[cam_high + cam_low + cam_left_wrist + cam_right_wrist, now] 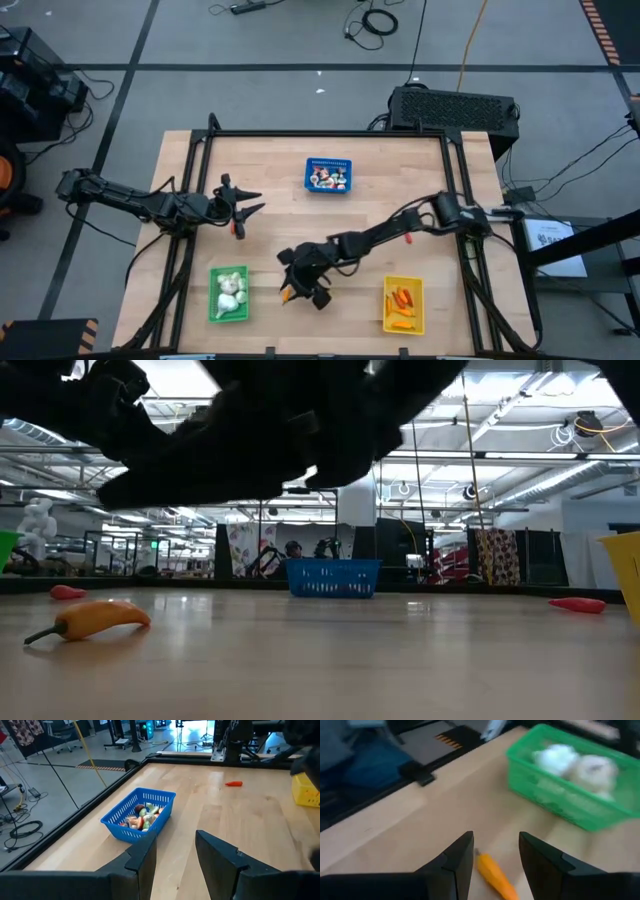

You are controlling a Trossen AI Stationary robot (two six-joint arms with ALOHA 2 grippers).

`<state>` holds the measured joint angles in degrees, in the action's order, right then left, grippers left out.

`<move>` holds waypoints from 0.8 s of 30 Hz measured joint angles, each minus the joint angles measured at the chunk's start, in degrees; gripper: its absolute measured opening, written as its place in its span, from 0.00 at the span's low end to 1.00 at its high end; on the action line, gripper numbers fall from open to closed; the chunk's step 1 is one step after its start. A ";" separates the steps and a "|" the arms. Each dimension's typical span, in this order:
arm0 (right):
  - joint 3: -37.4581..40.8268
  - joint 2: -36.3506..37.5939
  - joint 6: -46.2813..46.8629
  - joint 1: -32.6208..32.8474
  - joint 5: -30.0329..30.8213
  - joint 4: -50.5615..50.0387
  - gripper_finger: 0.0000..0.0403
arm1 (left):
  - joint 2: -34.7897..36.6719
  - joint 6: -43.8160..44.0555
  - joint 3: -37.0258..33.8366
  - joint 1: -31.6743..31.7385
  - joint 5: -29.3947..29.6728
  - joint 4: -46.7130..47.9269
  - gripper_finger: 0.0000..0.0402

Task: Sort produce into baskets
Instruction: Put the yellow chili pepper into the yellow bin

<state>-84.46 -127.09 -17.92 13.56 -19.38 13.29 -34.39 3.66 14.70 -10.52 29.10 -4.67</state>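
Bright overhead room lights glare off the table (pixel 330 650) in the low view, while beyond the right gripper (pixel 495 851) the green basket (pixel 570 795) is motion-blurred.

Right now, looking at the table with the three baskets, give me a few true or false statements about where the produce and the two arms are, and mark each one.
1. The green basket holds white bulbs. True.
2. The right gripper carries the orange pepper. False: its jaws stand open and the pepper lies on the table between them.
3. The blue basket is empty. False: it holds small round pieces.
4. A red piece lies loose on the table. True.
5. The left gripper hangs over the yellow basket. False: it is across the table from it.
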 joint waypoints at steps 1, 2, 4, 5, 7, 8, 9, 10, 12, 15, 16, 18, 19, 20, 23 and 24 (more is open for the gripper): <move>-1.76 -1.16 -0.46 -0.11 -1.30 -1.54 0.37 | 0.00 0.04 0.00 0.02 -0.10 0.02 0.36; -3.77 -2.56 -0.83 -0.26 -2.94 -3.23 0.37 | 0.02 0.04 0.00 0.02 -0.15 0.29 0.36; -7.46 -4.59 -1.56 -0.62 -4.96 -7.54 0.37 | 0.00 0.04 0.00 0.00 -0.19 0.72 0.36; -9.37 -5.79 -2.18 -0.81 -5.76 -9.59 0.37 | 0.00 0.06 0.00 0.02 -0.19 0.79 0.36; -12.77 -7.89 -4.45 -1.11 -6.21 -12.04 0.37 | 0.00 0.01 0.00 0.01 -0.20 0.70 0.36; -14.32 -8.88 -5.69 -1.25 -6.29 -13.17 0.37 | 0.00 0.03 0.01 0.01 -0.21 0.66 0.36; -15.85 -9.93 -7.01 -1.27 -6.28 -13.60 0.37 | 0.00 0.06 0.01 0.01 -0.21 0.47 0.36; -17.36 -11.03 -8.06 -1.31 -6.35 -14.19 0.37 | 0.00 0.05 0.01 0.01 -0.21 0.47 0.36; -20.00 -12.69 -9.47 -1.35 -6.64 -17.25 0.37 | 0.00 0.06 0.02 0.02 -0.37 0.46 0.36; -23.55 -14.96 -10.33 -1.65 -9.65 -23.43 0.37 | 0.00 0.06 0.01 0.01 -0.41 0.49 0.36; -24.54 -15.67 -10.29 -1.78 -10.43 -25.57 0.37 | 0.00 0.06 0.01 0.00 -0.41 0.52 0.36; -25.80 -16.56 -10.10 -1.91 -11.29 -27.59 0.37 | 0.00 -0.01 0.00 0.00 -0.41 0.58 0.36; -25.86 -16.60 -10.36 -1.95 -11.55 -28.04 0.37 | 0.00 -0.12 0.00 0.02 -0.41 0.68 0.36; -25.86 -16.66 -10.90 -1.93 -11.31 -28.47 0.37 | 0.00 -0.38 0.01 0.00 -0.41 0.66 0.36; -25.91 -16.78 -11.64 -1.94 -9.61 -28.84 0.36 | 0.00 -1.03 0.02 0.00 -0.41 0.66 0.36; -25.93 -16.78 -11.70 -2.02 -8.96 -29.14 0.35 | 0.02 -1.04 0.02 0.00 -0.41 0.66 0.36</move>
<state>-110.39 -143.87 -29.62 11.54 -28.34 -15.85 -34.37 2.62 14.72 -10.52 28.69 -4.01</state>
